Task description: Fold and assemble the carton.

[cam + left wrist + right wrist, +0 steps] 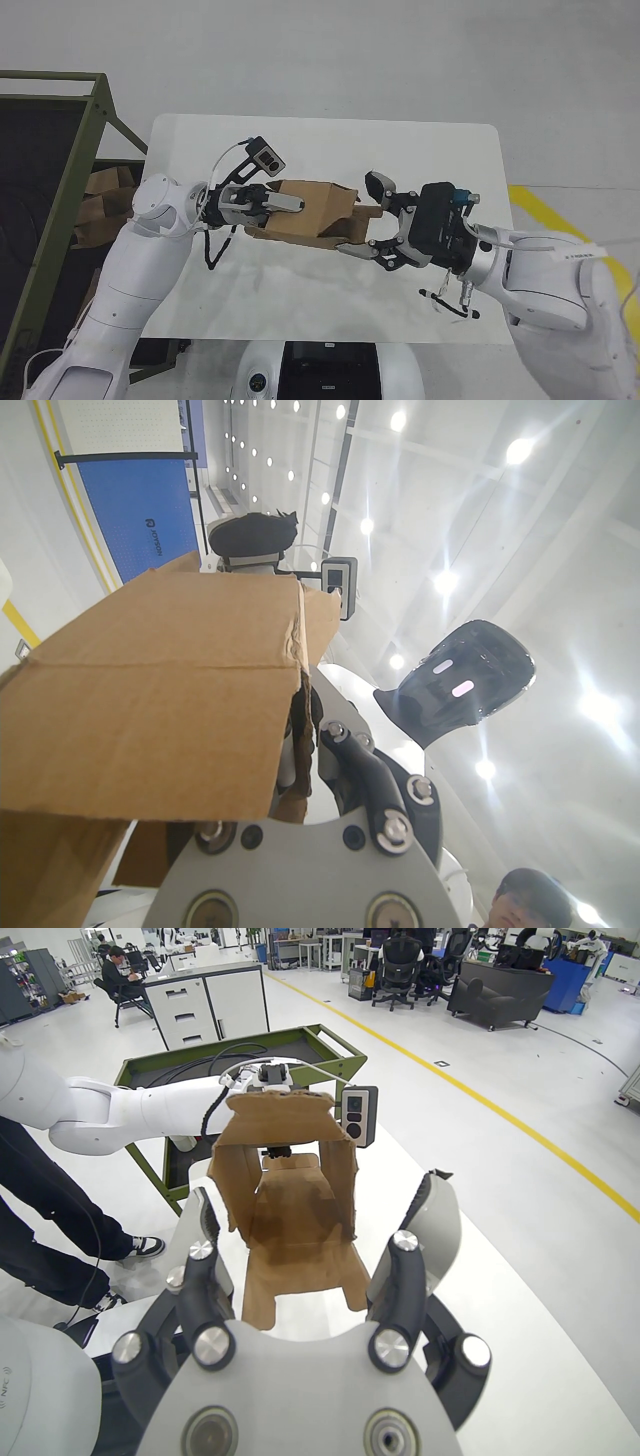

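Top view: carton (pixel 305 212) on its side at the white worktop's (pixel 200 150) middle, left gripper (pixel 285 203) and right gripper (pixel 358 215) at its ends.
Left wrist view: jaws pinching a carton wall.
Right wrist view: jaws spread, carton's flap between them.

white table (pixel 200 290), rounded corners. green cart (pixel 50 77) just beside one end; black tray holding cables (pixel 200 1065). brown cardboard pieces (pixel 98 212) between cart frame and table. yellow floor line (pixel 500 1114) past the table. farther off: drawer cabinet (pixel 200 1008), office chairs (pixel 400 973), black sofa (pixel 500 998), blue panel. overhead: ceiling lights (pixel 520 450).
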`<move>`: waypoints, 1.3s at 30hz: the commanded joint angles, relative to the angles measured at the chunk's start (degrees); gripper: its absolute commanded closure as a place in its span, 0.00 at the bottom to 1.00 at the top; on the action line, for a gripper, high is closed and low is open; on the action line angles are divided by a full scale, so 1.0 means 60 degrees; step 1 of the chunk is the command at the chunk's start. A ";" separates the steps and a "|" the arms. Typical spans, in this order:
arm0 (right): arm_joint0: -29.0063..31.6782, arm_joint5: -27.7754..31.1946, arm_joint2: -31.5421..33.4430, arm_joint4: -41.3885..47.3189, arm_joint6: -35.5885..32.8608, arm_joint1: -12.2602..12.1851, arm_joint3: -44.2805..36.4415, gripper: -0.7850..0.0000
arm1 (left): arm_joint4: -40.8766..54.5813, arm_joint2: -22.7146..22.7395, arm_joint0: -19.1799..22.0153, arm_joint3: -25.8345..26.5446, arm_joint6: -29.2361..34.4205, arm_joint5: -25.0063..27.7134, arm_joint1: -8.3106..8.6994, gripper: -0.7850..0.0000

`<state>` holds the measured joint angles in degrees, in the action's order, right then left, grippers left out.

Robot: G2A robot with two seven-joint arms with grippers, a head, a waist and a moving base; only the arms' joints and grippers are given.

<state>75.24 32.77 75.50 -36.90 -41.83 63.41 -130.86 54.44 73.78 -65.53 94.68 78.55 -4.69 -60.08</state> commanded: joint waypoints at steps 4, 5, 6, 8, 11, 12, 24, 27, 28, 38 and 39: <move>0.0035 0.0007 0.0026 -0.0016 0.0083 -0.0039 -0.0038 0.35 | -0.0011 -0.0032 0.0042 -0.0027 0.0027 -0.0029 -0.0004 1.00; 0.0041 0.0035 0.0024 -0.0015 0.0077 -0.0048 -0.0044 0.37 | -0.0003 -0.0038 0.0049 -0.0031 0.0029 -0.0029 -0.0006 1.00; 0.0042 0.0053 0.0021 -0.0014 0.0069 -0.0057 -0.0052 0.41 | 0.0010 -0.0045 0.0057 -0.0038 0.0031 -0.0028 -0.0008 1.00; 0.0030 0.0103 0.0000 0.0009 0.0058 -0.0073 -0.0059 0.51 | 0.0013 -0.0060 0.0078 -0.0054 0.0026 -0.0025 -0.0012 1.00; -0.0004 0.0136 -0.0030 0.0079 0.0087 -0.0093 -0.0023 0.54 | 0.0015 -0.0080 0.0106 -0.0075 0.0019 -0.0022 -0.0018 1.00; -0.0018 0.0145 -0.0048 0.0090 0.0089 -0.0100 -0.0008 0.55 | 0.0018 -0.0089 0.0115 -0.0088 0.0013 -0.0033 -0.0020 1.00; -0.0225 0.0099 -0.0251 0.0098 0.0136 -0.0163 0.0128 0.67 | 0.0008 -0.0228 0.0257 -0.0172 0.0059 -0.0076 -0.0047 1.00; -0.0290 0.0092 -0.0325 0.0105 0.0143 -0.0175 0.0194 0.68 | 0.0010 -0.0242 0.0289 -0.0209 0.0070 -0.0074 -0.0052 1.00; -0.0312 0.0094 -0.0356 0.0118 0.0137 -0.0179 0.0217 0.68 | 0.0012 -0.0245 0.0301 -0.0219 0.0073 -0.0075 -0.0053 1.00; -0.0628 0.0044 -0.0751 0.0142 0.0128 -0.0198 0.0407 0.70 | 0.0049 -0.0261 0.0368 -0.0302 0.0094 -0.0056 -0.0065 1.00; -0.0660 0.0024 -0.0798 0.0140 0.0131 -0.0198 0.0435 0.70 | 0.0046 -0.0262 0.0373 -0.0308 0.0099 -0.0045 -0.0067 1.00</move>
<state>71.47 33.01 70.98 -36.04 -41.06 62.23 -128.41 54.75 72.22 -63.33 92.87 79.11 -5.03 -60.47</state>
